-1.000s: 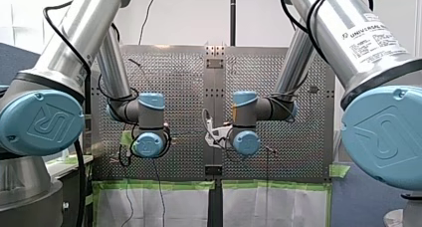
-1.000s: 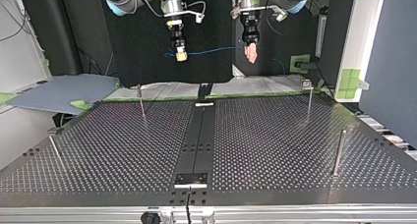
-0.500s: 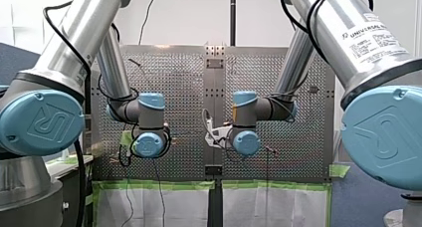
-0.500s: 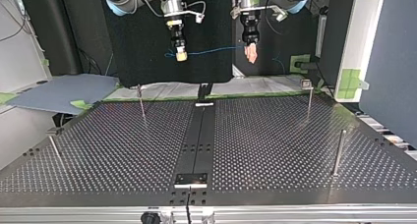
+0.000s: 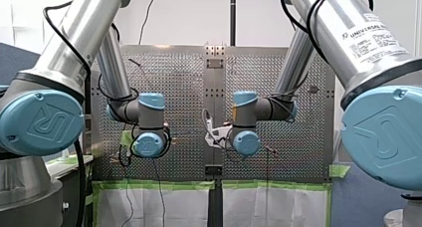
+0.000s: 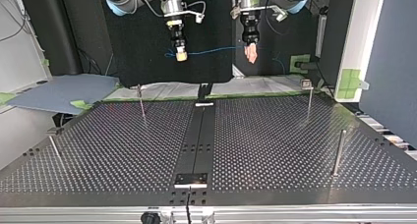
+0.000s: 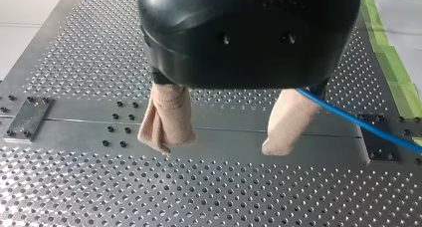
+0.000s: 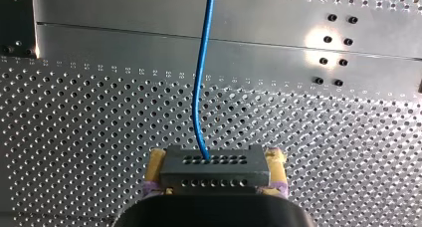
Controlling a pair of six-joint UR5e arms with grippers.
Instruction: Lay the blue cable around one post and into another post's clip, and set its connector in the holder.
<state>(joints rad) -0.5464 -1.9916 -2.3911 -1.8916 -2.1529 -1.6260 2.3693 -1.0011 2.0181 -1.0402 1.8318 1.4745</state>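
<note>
- Nearest you in the top view, at the table (image 6: pixel 275 150) edge: a dark plate (image 6: pixel 192 179) sits on the centre rail. It's probably the holder, but I can't confirm. The connector is well apart from it, so seating comes last. Risk there is the block twisting in the pads and jamming on entry.
- Mid table: a right post (image 6: pixel 338 153) and a left post (image 6: pixel 54 148), both thin. Sweep a taut line around either one and you may bend it or snag the line.
- Far edge: a far-left post (image 6: pixel 141 101) and a far-right post (image 6: pixel 309 97). The far-right one carries a small block at its tip, likely the clip, but it's too small to be sure. Nothing is routed yet.
- Past the far edge, raised: the blue cable (image 6: pixel 211 50) spans the air between both grippers, nearly straight and touching no post.
- Right gripper (image 8: pixel 215 163): its yellow pads are clamped on the connector (image 8: pixel 214 174). The cable leaves the connector's front face, and the hold looks square.
- Left gripper (image 7: pixel 219 148): its beige fingers (image 7: pixel 166 117) are wide apart with nothing between them. The cable runs past the outer side of one finger, and I can't tell whether it touches.
- Main risk: that end isn't gripped. Move either arm and the cable can slide off, so you lose the tension needed for the wrap. Close on it first.
</note>
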